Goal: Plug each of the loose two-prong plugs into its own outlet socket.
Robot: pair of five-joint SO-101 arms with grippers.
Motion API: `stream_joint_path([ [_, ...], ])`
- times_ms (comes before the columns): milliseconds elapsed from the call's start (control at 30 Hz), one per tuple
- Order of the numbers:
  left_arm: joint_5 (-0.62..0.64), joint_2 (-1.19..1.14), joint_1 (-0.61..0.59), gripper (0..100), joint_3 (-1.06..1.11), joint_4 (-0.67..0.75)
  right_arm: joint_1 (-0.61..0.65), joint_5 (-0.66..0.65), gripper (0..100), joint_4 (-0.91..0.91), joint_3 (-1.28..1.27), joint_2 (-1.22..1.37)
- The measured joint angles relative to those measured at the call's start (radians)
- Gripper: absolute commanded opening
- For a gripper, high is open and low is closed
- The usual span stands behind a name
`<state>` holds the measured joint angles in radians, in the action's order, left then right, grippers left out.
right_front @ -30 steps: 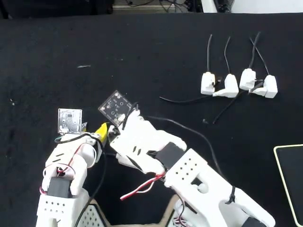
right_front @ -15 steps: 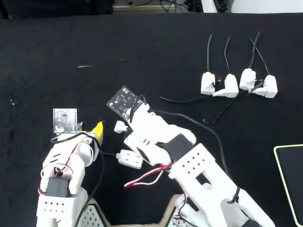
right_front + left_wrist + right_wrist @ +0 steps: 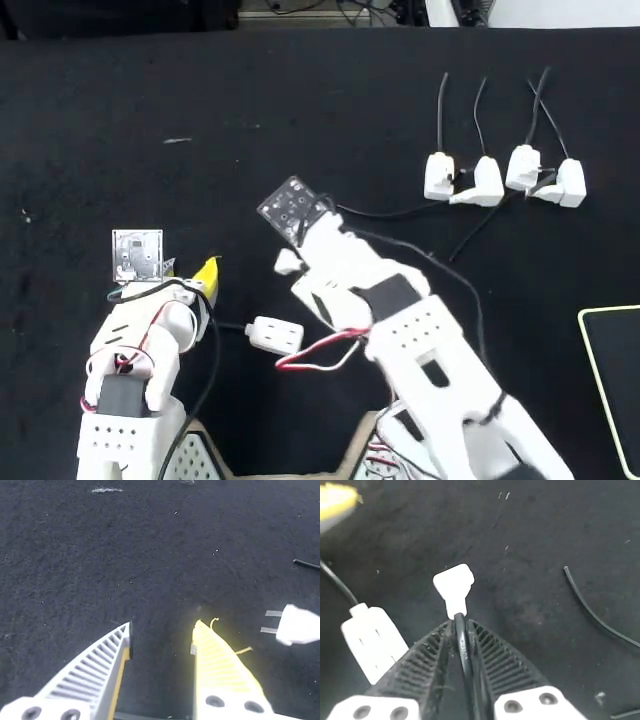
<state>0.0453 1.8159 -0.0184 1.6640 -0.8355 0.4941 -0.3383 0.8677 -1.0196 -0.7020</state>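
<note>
— Black cloth point(image 3: 150, 100) covers all of the table under our two arms. Which step do we have in hand?

— We judge it is the carrying of the first plug point(image 3: 454, 586) to the outlet strip point(image 3: 370, 640). Our right gripper point(image 3: 460, 625) is closed on the cord point(image 3: 462, 650), and the plug itself sticks out just ahead of the jaw tips, free of them.

— And where is the strip from those jaws?

— It lies beside them and a little behind the tips, on the side toward our left arm, apart from the plug. Its slots seem to face upward.

— What about our left gripper point(image 3: 161, 635)?

— Its jaws stand open with nothing between them. The plug is ahead of them, off to the side of the yellow finger point(image 3: 220, 665), with its prongs point(image 3: 272, 621) in plain sight.

— So what does the next move ask of us?

— We think we must bring the plug back over the strip and turn its prongs down to one pair of slots. Since we hold only the cord, the plug may swing, so perhaps the open jaws should steady the strip. Four more plugs point(image 3: 439, 176) wait far beyond the right jaws.
</note>
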Motion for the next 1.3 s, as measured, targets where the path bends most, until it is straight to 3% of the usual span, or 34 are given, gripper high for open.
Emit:
stream_joint_path([
  [233, 0.000, 0.000, 0.000, 21, 0.000, 0.000, 0.000, 0.000, 1.2, -0.025, 0.049, 0.247],
  [400, 0.000, 0.000, 0.000, 21, 0.000, 0.000, 0.000, 0.000, 11.3, 0.000, 0.147, 0.362],
  [767, 0.000, 0.000, 0.000, 21, 0.000, 0.000, 0.002, 0.000, 10.3, 0.006, 0.362, 0.661],
  [1200, 0.000, 0.000, 0.000, 21, 0.000, 0.000, 0.086, -0.089, 10.7, 0.104, 0.413, 0.692],
  [1300, 0.000, 0.000, 0.000, 21, 0.000, 0.000, 0.094, -0.097, 15.3, 0.104, 0.425, 0.700],
])
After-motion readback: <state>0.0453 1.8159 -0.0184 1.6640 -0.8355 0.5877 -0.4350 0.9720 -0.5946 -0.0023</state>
